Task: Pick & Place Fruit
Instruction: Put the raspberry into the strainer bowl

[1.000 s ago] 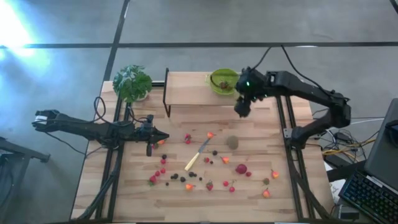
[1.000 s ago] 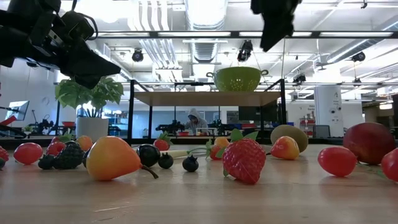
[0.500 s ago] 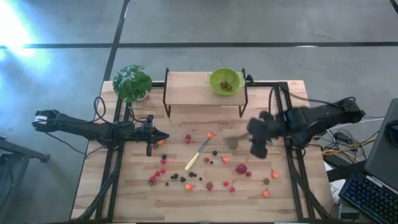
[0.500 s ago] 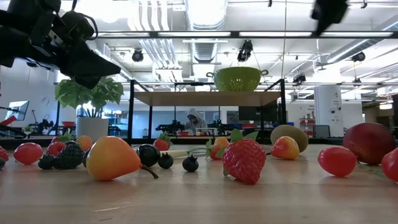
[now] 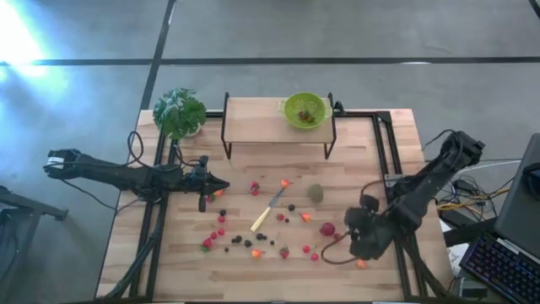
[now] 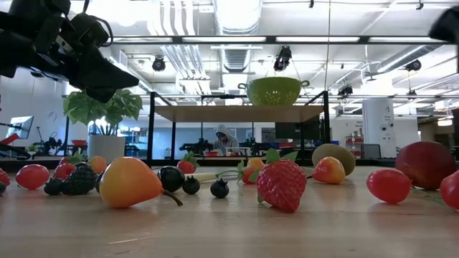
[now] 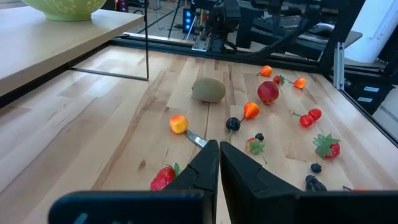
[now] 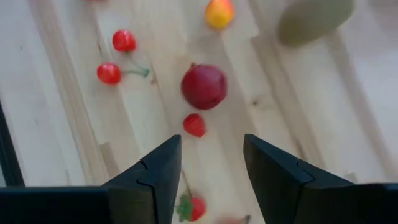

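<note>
- Right pincer (image 5: 364,243) hangs low over the worktop's front right corner; in its wrist view the two dark fingers (image 8: 151,177) stand apart with nothing between them.
- Below that gap: a large dark-red fruit (image 8: 204,86), a small red piece (image 8: 194,125) just beside it, and a strawberry (image 8: 192,208) nearer the fingers.
- Same view, off to one side: two red cherries (image 8: 116,57) on stems; further out an orange-yellow piece (image 8: 219,12) and the blurred kiwi-like ball (image 8: 314,20).
- Left pincer (image 5: 221,192) waits over the worktop's left half, fingers (image 7: 205,171) pressed together, holding nothing.
- Fruit lies scattered across the middle and front of the worktop (image 5: 194,270): red pieces, dark berries, a few orange ones.
- Kiwi-like ball sits near centre, toward the right edge, well apart from both pincers.
- Knife (image 5: 267,210) lies slantwise among the fruit near centre.
- Green bowl (image 5: 305,110) stands on the raised shelf (image 5: 253,122) at the back edge; some fruit shows inside it.
- Potted plant (image 5: 179,112) occupies the back left corner.
</note>
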{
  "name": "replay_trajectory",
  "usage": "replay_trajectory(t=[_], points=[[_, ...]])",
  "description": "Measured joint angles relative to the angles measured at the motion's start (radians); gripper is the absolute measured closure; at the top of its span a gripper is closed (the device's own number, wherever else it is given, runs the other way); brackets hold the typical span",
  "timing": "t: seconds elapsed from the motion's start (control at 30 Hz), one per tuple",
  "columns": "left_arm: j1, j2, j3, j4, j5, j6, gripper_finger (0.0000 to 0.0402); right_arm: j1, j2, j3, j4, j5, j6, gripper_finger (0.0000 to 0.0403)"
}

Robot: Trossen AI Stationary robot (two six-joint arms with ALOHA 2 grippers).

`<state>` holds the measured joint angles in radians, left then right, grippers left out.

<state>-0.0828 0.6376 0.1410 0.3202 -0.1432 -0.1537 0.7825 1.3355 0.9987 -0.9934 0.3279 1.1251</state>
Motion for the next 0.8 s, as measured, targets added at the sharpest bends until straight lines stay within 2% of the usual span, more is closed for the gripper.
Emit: replay_trajectory(t=[0.27, 0.5, 0.8], points=[[0.0, 0.0, 0.0, 0.0, 0.0, 0.0, 0.0381, 0.043, 0.127, -0.056, 0.112, -0.014, 0.051, 0.0214], [0.0, 0.0, 0.0, 0.0, 0.0, 0.0, 0.0381, 0.042, 0.224, -0.057, 0.129, -0.037, 0.046, 0.0201], [0.0, 0.0, 0.0, -0.001, 0.0, 0.0, 0.0381, 0.01, 0.27, -0.067, 0.152, -0.014, 0.024, 0.0192]])
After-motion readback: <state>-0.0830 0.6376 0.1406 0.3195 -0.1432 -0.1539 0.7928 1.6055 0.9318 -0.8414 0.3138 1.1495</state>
